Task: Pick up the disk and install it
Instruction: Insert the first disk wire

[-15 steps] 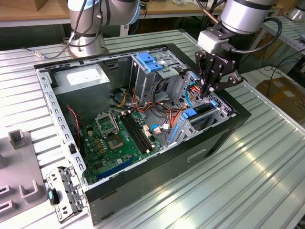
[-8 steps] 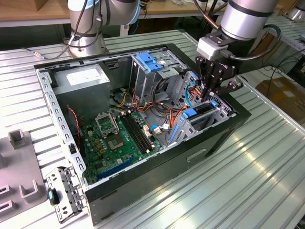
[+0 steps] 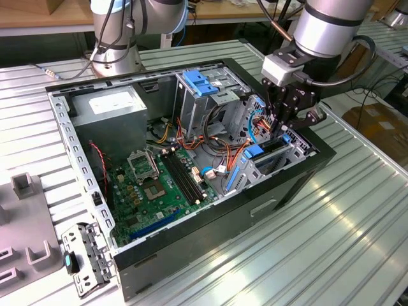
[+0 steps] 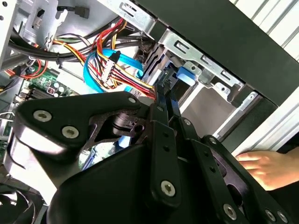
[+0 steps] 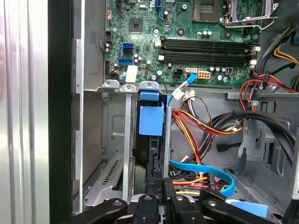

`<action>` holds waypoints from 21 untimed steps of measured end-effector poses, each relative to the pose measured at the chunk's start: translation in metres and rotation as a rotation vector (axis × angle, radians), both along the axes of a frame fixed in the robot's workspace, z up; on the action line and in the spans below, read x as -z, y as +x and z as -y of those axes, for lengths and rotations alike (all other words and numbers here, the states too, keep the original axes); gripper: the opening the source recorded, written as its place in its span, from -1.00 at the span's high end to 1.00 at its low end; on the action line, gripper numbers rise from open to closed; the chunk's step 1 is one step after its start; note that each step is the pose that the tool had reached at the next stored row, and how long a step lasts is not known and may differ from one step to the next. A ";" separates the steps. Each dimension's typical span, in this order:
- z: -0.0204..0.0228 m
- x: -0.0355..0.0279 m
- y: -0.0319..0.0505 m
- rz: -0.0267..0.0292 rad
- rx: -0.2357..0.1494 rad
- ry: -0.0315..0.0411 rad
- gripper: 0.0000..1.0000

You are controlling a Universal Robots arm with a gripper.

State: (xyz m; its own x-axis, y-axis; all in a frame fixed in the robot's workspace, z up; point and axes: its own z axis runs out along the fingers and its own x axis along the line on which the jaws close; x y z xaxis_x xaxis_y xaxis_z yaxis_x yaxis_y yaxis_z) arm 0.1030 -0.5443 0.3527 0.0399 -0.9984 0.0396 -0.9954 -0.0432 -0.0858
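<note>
The disk point(image 5: 150, 120) stands on edge in the metal drive bay point(image 5: 112, 140) at the case's corner on the exterior view's right, its blue rail end facing up. In the exterior view the disk point(image 3: 271, 148) sits low between the bay's walls. My gripper point(image 3: 280, 131) hangs straight over it. Both wrist views show my gripper point(image 4: 164, 95) point(image 5: 161, 184) with its two thin black fingers point(image 4: 161, 107) pressed together, the tips by the disk's blue end point(image 4: 180, 77). Whether the tips touch the disk I cannot tell.
The open black computer case point(image 3: 299, 172) lies on a ribbed metal table. It holds a motherboard point(image 3: 153, 185), a grey power-supply box point(image 3: 118, 105), a blue bracket point(image 3: 201, 83) on a cage, and coloured cables point(image 5: 205, 126) beside the bay. A hand point(image 4: 261, 168) rests outside the case wall.
</note>
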 end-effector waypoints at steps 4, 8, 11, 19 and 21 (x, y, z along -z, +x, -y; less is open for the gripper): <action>0.0026 0.0012 -0.0002 0.0001 0.034 -0.0004 0.67; 0.0027 0.0030 0.0002 0.0001 0.040 -0.0002 0.67; 0.0027 0.0045 0.0002 0.0001 0.040 -0.0003 0.67; 0.0027 0.0080 0.0002 0.0001 0.040 -0.0002 0.67; 0.0027 0.0099 0.0002 -0.0002 0.040 -0.0001 0.67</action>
